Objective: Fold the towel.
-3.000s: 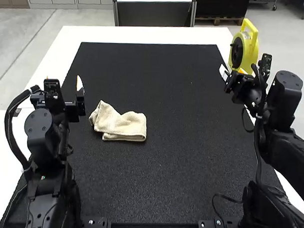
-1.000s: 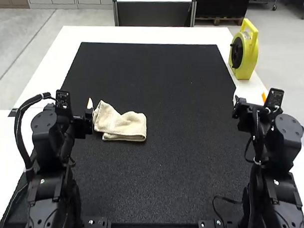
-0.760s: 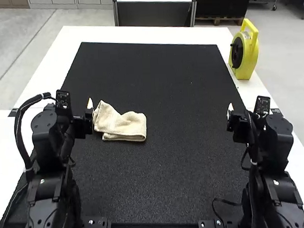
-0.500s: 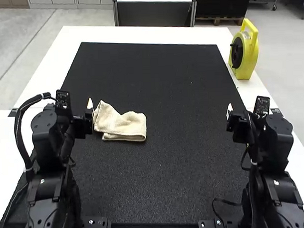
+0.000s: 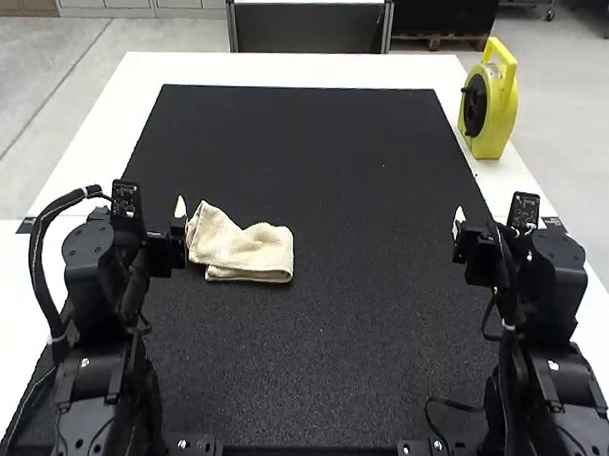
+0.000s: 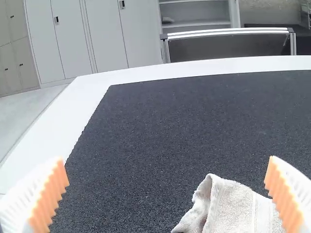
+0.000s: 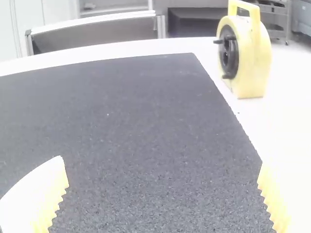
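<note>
Clearly, the white surface [image 5: 279, 66] is largest, extending past the black mat [image 5: 358, 316] at its far edge and both sides. The left arm [image 5: 95, 375] and right arm [image 5: 560, 379] stand at the mat's near corners; a yellow reel [image 5: 496, 111] sits beyond its right edge. The towel [image 5: 247, 252] lies on the mat's left half, apparently partly folded, its left end rumpled. Both the left tool [image 6: 166, 162] and right tool [image 7: 162, 161] have their fingers spread, pinching nothing, over the mat's left and right sides respectively. Folding well would likely mean flattening that rumpled end first, then pinching matching corners lightly and laying them over low and slowly, lest the layers slip. Smallest, the print on the arms is illegible.
</note>
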Motion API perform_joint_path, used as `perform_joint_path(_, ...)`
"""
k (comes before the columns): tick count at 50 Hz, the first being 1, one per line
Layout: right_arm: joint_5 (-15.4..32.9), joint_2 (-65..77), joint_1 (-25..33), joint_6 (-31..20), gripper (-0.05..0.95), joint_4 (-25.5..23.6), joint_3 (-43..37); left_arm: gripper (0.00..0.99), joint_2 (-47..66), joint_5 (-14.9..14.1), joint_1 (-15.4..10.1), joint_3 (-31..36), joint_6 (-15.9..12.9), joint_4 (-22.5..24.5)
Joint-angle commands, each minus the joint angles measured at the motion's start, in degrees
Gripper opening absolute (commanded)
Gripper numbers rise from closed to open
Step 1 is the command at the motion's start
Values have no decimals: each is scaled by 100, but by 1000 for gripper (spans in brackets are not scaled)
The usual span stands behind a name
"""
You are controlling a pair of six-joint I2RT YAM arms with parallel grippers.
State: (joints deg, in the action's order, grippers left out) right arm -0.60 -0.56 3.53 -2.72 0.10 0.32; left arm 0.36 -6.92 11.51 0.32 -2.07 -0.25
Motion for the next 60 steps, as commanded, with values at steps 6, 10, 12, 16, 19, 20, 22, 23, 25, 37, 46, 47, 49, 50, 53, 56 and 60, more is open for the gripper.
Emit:
perform_joint_path(6,-63,47,-45,52,910,-36,-32,961,-45,-47,-35,-32,57,25)
perform_joint_path(10,-63,47,-54,52,910,-36,-32,961,-45,-47,-35,-32,57,16)
perform_joint_path(12,-63,47,-54,52,910,-36,-32,961,-45,-47,-35,-23,57,25)
perform_joint_path(16,-63,47,-45,52,910,-36,-32,961,-45,-47,-43,-32,57,25)
perform_joint_path(19,-63,47,-54,52,910,-36,-32,961,-45,-47,-79,-23,57,16)
perform_joint_path(20,-63,47,-45,52,910,-36,-32,961,-45,-47,-96,-32,57,16)
perform_joint_path(22,-63,47,-54,52,910,-36,-32,961,-45,-47,-158,-32,57,25)
perform_joint_path(23,-63,47,-45,52,910,-36,-32,961,-45,-47,-193,-32,57,25)
perform_joint_path(25,-63,47,-54,52,910,-36,-32,961,-45,-47,-281,-32,57,25)
perform_joint_path(37,-63,47,-54,52,910,-36,-32,961,-45,-38,-562,-32,57,43)
perform_joint_path(46,-63,47,-45,52,910,-36,-32,961,-45,-47,-518,-32,57,43)
perform_joint_path(47,-63,47,-45,52,910,-36,-32,961,-45,-47,-518,-32,57,43)
perform_joint_path(49,-63,47,-45,52,910,-36,-32,961,-45,-38,-518,-23,57,43)
perform_joint_path(50,-63,47,-45,52,910,-36,-32,961,-45,-38,-518,-32,57,43)
perform_joint_path(53,-63,47,-54,52,910,-36,-32,961,-45,-38,-518,-23,57,43)
perform_joint_path(56,-63,47,-54,52,910,-36,-32,961,-45,-38,-518,-32,57,43)
perform_joint_path(60,-63,47,-45,52,910,-36,-32,961,-54,-38,-518,-32,57,43)
